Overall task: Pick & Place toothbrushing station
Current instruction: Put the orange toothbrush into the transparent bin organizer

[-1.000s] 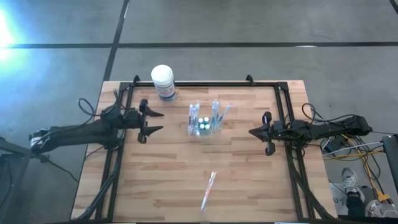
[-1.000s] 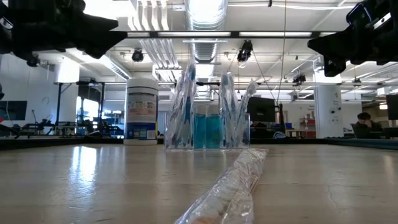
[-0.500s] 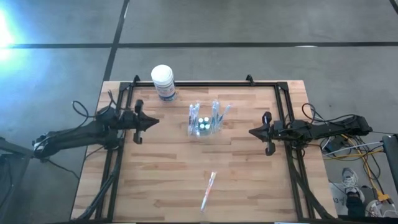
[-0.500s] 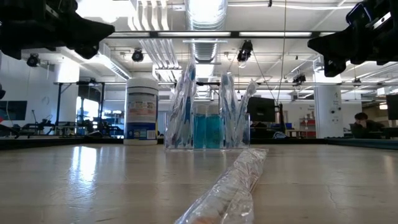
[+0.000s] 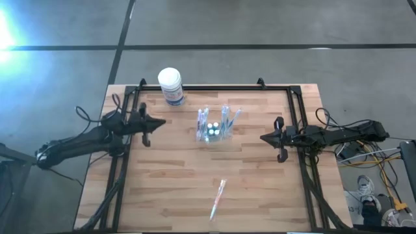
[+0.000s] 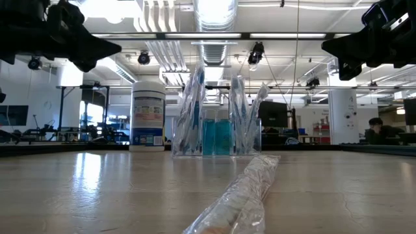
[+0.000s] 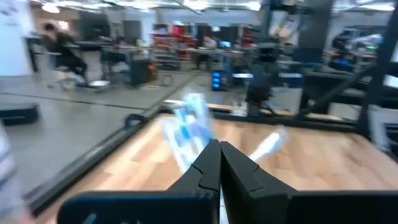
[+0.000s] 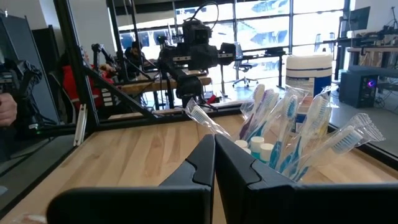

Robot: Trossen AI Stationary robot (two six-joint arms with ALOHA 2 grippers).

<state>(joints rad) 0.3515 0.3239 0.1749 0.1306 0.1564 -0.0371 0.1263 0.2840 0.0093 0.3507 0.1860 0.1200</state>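
- Toothbrushing station [image 5: 213, 125]: the clear holder stands upright near the middle of the table's far half, between the two arms and well apart from both; wrapped toothbrushes fan up out of it. It looks untouched, so I judge the pick has not begun.
- Left gripper [image 5: 158, 121]: it hangs above the table's left side, near the far edge, its tip aimed toward the station. In the left wrist view its fingers [image 7: 208, 167] are pressed tip to tip with nothing between them, so it carries nothing. I judge it is lined up to approach the holder, though shut jaws would need to part first.
- White tub [image 5: 170, 85]: it stands at the far edge, beyond the left gripper and apart from the station, clear of a straight reach.
- Wrapped toothbrush [image 5: 218, 199]: it lies flat alone near the table's front edge, well apart from the holder.
- Right gripper [image 5: 263, 138]: it waits over the right side, pointing at the station, fingers closed together and empty in its own wrist view.
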